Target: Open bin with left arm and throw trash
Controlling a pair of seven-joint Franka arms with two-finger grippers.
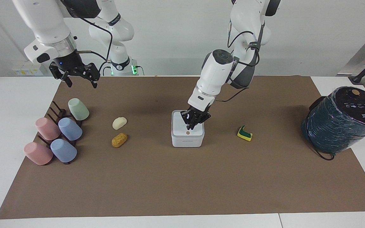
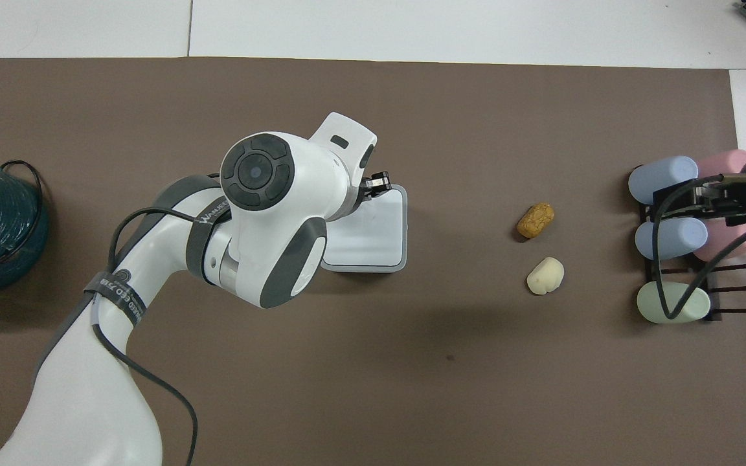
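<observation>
At frame centre, the left tool, fingers pinched nearly together and holding nothing, hangs over the closed bin. At upper left, the right tool waits spread wide, empty.

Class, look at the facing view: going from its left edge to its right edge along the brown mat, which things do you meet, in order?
Cups on the rack → pale cream lump and orange-brown lump, level with each other → white bin → yellow-and-green sponge piece → dark teal wrapped cylinder.

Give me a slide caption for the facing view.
Left gripper poised over closed bin; right gripper waits above the mat.
</observation>
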